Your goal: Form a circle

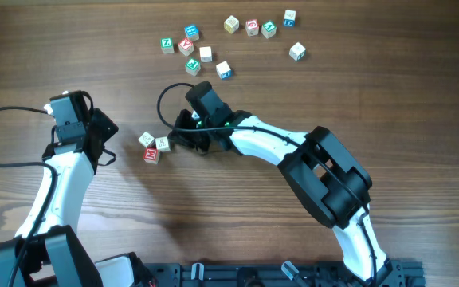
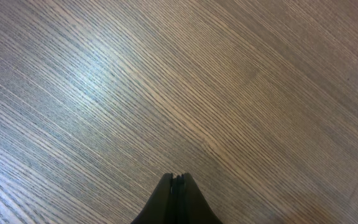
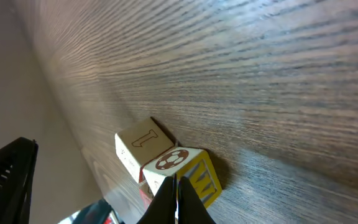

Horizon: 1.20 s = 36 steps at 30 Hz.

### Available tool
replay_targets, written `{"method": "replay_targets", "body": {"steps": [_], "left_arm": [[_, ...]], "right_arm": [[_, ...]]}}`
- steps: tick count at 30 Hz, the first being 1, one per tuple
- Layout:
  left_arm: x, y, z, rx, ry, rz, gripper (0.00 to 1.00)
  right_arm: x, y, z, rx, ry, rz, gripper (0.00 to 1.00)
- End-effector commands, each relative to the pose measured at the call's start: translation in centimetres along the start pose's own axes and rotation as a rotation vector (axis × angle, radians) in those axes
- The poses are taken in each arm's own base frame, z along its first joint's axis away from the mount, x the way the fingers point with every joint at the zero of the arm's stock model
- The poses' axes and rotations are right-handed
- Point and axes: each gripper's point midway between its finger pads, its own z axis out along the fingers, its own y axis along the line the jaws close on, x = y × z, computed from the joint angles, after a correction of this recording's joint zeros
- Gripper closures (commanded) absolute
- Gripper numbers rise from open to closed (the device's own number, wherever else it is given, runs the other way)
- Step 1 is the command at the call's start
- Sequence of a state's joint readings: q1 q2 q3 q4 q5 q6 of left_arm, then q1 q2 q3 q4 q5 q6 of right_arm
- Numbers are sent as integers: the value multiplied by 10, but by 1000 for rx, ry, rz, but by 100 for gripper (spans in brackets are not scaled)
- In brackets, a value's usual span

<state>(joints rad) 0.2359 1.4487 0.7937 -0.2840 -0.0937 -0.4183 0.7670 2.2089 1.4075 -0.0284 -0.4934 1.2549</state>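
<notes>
Three small pale alphabet cubes sit bunched tight together as the circle [image 1: 154, 147] at left of centre; the front one [image 1: 151, 155] has red faces. My right gripper [image 1: 177, 142] is shut, empty, its tips at the cluster's right side. In the right wrist view the shut tips [image 3: 178, 183] press against the near face of a cube with a football top and yellow W side [image 3: 182, 167]. A cube with a line letter [image 3: 142, 145] stands behind it, with a sliver of red [image 3: 145, 193] below. My left gripper [image 1: 106, 147] is shut and empty, left of the cluster, over bare wood [image 2: 178, 178].
Several more letter cubes lie scattered at the back: a group [image 1: 191, 49] behind the right wrist and another [image 1: 261, 30] further right. A black cable [image 1: 166, 104] loops near the right wrist. The arms' bases stand along the front edge [image 1: 293, 275].
</notes>
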Motion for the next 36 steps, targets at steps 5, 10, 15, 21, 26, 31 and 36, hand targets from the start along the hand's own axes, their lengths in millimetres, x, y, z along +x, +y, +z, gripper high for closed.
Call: {"method": "replay_targets", "body": {"steps": [5,10,15,21,26,31,36], "left_arm": [[-4,3,0,-19,-13,-14,96],[-4,3,0,-19,-13,-14,96],[-4,3,0,-19,-13,-14,96],[-4,3,0,-19,-13,-14,96],[-4,3,0,-18,-13,-14,96],[-4,3,0,-19,-13,-14,96],[-4,3,0,-19,-13,-14,96]], "right_arm": [[0,-20,7,43,1,115,95],[0,-20,7,43,1,138,95],[0,-20,7,43,1,158,95],[0,-20,7,42,1,154,92],[0,-20,9,49,-13,123,95],[-1,-20,10,53,-32,118,95],[-3,-22,11,62,-53,106,95]]}}
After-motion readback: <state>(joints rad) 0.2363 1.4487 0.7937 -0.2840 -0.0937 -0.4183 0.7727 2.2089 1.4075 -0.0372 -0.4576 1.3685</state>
